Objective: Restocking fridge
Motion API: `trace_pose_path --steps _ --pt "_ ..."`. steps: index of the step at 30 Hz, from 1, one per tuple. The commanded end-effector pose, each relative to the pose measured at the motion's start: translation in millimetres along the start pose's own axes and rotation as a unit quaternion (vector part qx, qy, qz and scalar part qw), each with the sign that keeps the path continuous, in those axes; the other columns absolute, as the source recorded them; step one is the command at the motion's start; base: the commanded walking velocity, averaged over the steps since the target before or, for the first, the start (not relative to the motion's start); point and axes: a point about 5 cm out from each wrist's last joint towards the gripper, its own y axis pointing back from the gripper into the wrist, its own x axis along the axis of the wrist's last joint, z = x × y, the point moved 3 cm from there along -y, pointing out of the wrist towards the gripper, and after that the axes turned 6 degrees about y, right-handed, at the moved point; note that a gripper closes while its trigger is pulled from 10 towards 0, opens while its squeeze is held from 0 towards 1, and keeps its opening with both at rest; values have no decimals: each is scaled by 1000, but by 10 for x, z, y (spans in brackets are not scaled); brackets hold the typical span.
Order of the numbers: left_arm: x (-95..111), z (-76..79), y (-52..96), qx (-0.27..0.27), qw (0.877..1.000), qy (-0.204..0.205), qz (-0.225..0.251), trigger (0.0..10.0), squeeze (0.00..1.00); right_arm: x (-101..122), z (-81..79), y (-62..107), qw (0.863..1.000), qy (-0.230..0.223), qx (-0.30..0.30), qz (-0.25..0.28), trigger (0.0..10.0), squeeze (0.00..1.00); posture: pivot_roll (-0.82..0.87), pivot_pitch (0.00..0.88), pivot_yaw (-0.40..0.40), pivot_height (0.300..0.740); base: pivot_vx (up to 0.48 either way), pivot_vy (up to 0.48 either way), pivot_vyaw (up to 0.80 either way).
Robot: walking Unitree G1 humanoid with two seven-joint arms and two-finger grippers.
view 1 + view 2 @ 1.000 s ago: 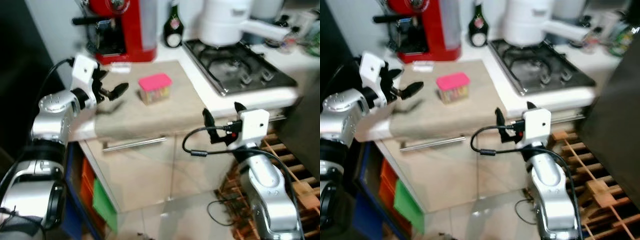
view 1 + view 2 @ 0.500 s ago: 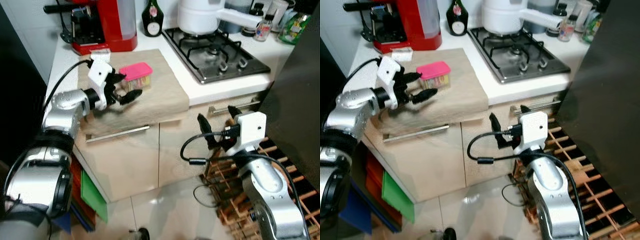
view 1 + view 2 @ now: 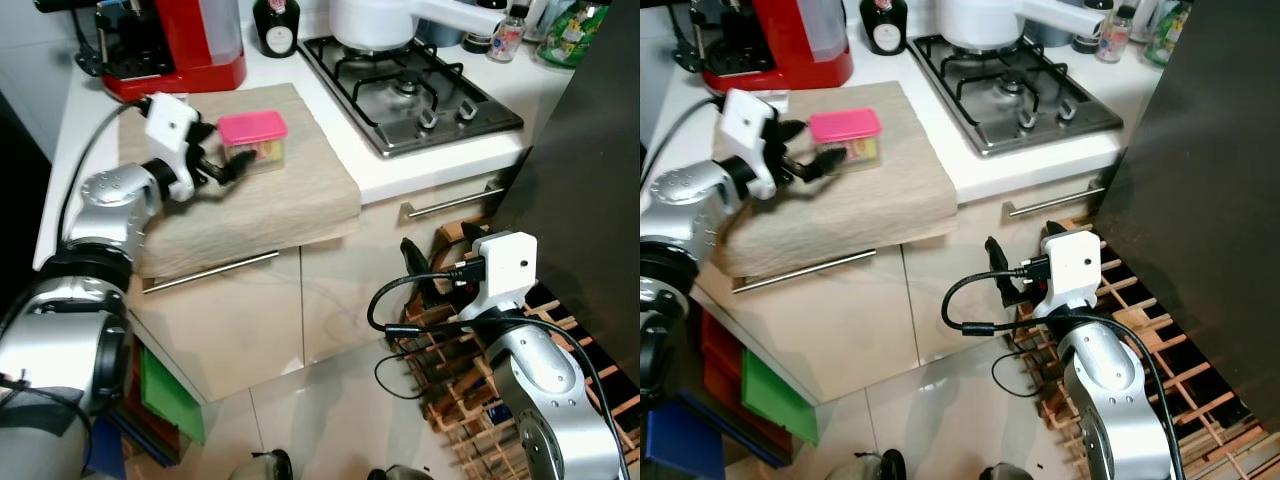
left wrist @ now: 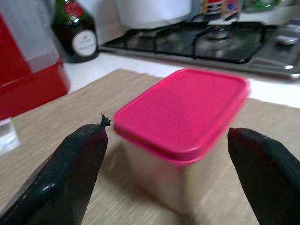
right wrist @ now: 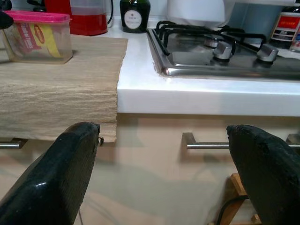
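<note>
Container: clear plastic tub [image 3: 254, 145] with rounded pink lid, resting on a woven beige mat [image 3: 280, 205] on the white counter.
Left gripper [image 3: 222, 165]: glossy black fingers spread, flanking the tub, not touching.
Right gripper [image 3: 420, 268]: fingers parted, low before the cabinet's metal bar handle [image 3: 448, 200].
</note>
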Motion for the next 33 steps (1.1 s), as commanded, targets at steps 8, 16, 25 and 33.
trace_pose_path --steps 8,16,25,33 --pt "-91 -121 48 44 999 6 -24 10000 0 37 -3 55 1000 3 8 -1 10000 0 -183 90 23 740 0 0 0" --pt "-185 -83 16 47 998 3 -50 10000 0 24 -1 107 1000 6 10 -8 10000 0 -208 98 28 740 0 0 0" --pt "-165 -85 -39 76 995 -23 -60 10000 0 17 6 136 1000 6 3 -13 10000 0 -214 104 33 740 0 0 0" --pt "-59 -363 47 223 967 -103 -65 10000 0 3 -7 140 1000 5 5 -17 10000 0 -212 106 33 740 0 0 0"
